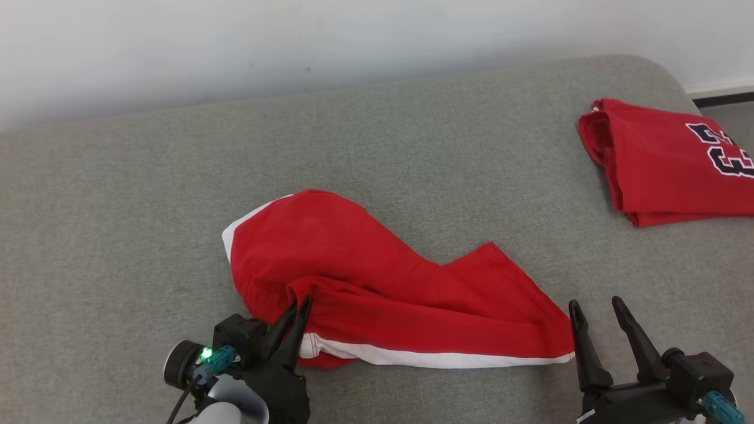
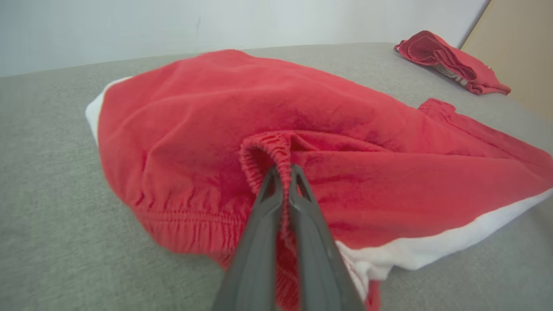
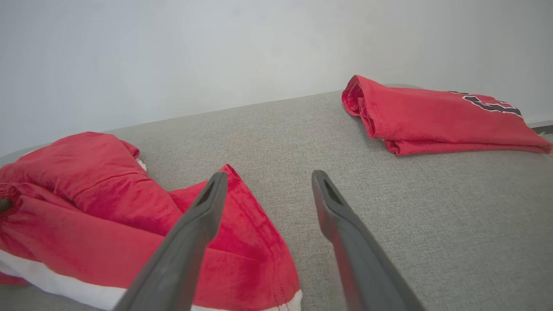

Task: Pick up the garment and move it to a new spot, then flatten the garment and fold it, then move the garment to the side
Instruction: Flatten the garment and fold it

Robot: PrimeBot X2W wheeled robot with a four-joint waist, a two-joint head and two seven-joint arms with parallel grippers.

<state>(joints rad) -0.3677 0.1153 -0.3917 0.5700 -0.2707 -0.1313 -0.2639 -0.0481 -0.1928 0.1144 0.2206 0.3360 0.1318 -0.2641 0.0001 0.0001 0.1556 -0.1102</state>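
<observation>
- The left gripper (image 1: 300,304) is squeezing its two dark fingers tight together on the garment (image 1: 377,277), which is a pair of red shorts with white trim. It's pinching a bunched bit of the elastic waistband (image 2: 263,149), and the left wrist view is showing the ribbed cloth caught right between the tips.
- The rest of the garment is lying crumpled on the grey cushion (image 1: 412,135). It's spreading out ahead of those fingertips and across toward the right gripper's side, with a white stripe (image 1: 436,357) running along the edge nearest the robot.
- The right gripper (image 1: 596,303) is standing wide open and holding nothing. Its inner finger is sitting just beside the garment's hem corner, and I honestly can't tell if it's touching the cloth.
- A folded red jersey (image 1: 665,165) is resting well beyond the right gripper, ahead of it and out to its outer side, well apart from the garment.
- As for writing, the jersey is showing dark block characters (image 1: 721,150) with a white outline. The head view's edge is cutting them off and the right wrist view is catching them at a flat angle, so I can't read them.
- A small green light (image 1: 206,353) is glowing on the left wrist.
</observation>
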